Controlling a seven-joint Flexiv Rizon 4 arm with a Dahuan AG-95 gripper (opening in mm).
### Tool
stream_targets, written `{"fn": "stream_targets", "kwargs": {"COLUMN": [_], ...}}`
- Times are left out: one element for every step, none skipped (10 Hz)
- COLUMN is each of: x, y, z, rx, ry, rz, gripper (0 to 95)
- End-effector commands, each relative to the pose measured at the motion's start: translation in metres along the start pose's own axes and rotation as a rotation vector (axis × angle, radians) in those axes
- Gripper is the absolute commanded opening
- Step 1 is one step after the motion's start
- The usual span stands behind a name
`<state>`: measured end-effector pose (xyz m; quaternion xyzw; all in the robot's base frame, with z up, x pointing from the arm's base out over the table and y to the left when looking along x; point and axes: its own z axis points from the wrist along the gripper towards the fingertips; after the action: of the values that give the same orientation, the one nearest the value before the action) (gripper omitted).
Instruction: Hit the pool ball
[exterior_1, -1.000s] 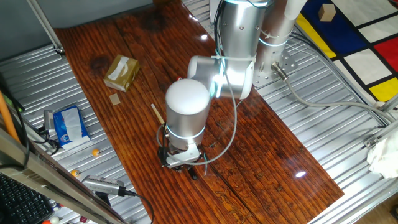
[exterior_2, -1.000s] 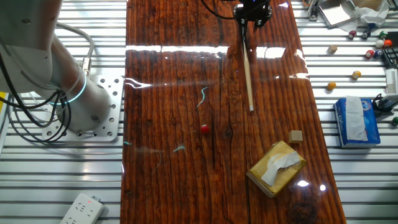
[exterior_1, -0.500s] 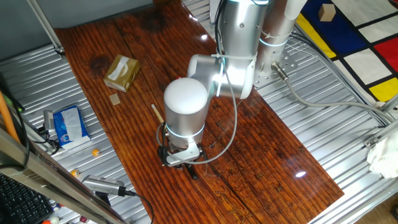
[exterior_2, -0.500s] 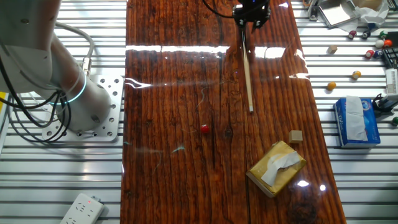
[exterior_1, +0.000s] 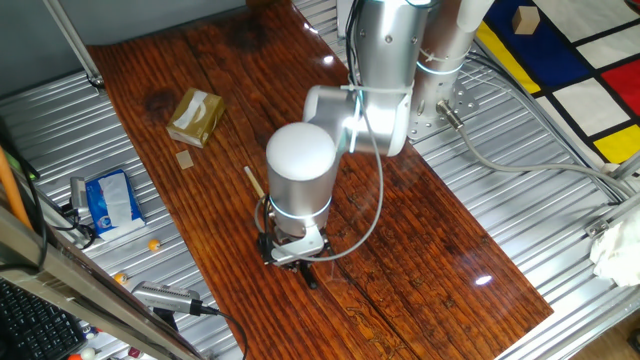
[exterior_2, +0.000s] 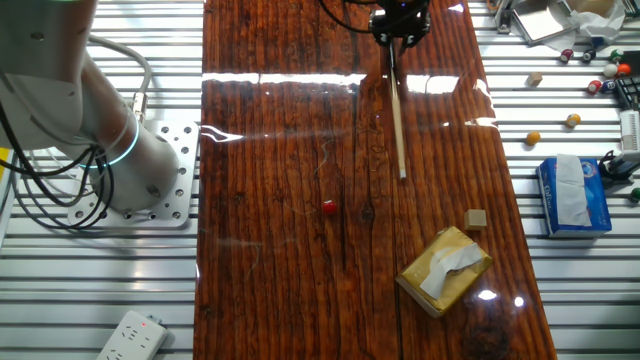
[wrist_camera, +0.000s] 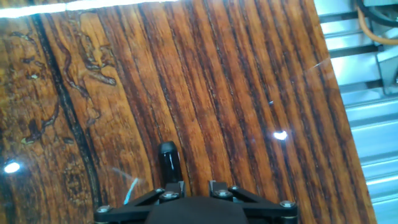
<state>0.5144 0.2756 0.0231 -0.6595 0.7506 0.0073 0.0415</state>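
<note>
1. The gripper (exterior_2: 401, 22) sits at the far end of the wooden table (exterior_2: 270, 150) in the other fixed view, pinching the dark butt of a thin pale stick (exterior_2: 398, 115) that lies along the grain towards the camera.
2. In the hand view, the gripper (wrist_camera: 189, 186) has its jaws pressed close around the stick's dark end (wrist_camera: 168, 163), which points out over the boards.
3. The pool ball (exterior_2: 328, 208), tiny, red and glossy, rests alone on the bare wood near the middle of the table, to the left of the stick's tip and apart from it.
4. A tan tissue box (exterior_2: 444, 270) lies on the table near the camera-side edge, a white tissue puffing out of its top slot; a small tan block (exterior_2: 476, 219) sits just beside it.
5. On the metal bench to the right, a blue tissue pack (exterior_2: 574, 196) shows white tissue at its opening, with small coloured balls (exterior_2: 573, 120) scattered beyond it.
6. In one fixed view, the arm (exterior_1: 300, 175) hides the ball.
</note>
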Motion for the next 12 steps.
{"fn": "stream_targets", "kwargs": {"x": [0.000, 0.000, 0.000, -0.001, -0.001, -0.002, -0.001, -0.001, -0.001, -0.001, -0.001, 0.000], "y": [0.000, 0.000, 0.001, 0.002, 0.003, 0.003, 0.003, 0.003, 0.003, 0.002, 0.001, -0.001], "z": [0.001, 0.002, 0.005, 0.009, 0.011, 0.012, 0.012, 0.011, 0.010, 0.008, 0.006, -0.002], "rx": [-0.005, 0.000, 0.007, 0.014, 0.016, 0.018, 0.019, 0.023, 0.024, 0.026, 0.027, 0.028], "ry": [-0.001, -0.003, -0.004, -0.003, -0.006, -0.006, -0.004, 0.006, 0.008, 0.022, 0.025, 0.037], "rz": [0.003, 0.002, 0.003, 0.010, 0.015, 0.018, 0.030, 0.032, 0.032, 0.055, 0.058, 0.064], "gripper": [19.0, 19.0, 19.0, 19.0, 19.0, 0.0, 0.0, 0.0, 0.0, 0.0, 0.0, 0.0]}}
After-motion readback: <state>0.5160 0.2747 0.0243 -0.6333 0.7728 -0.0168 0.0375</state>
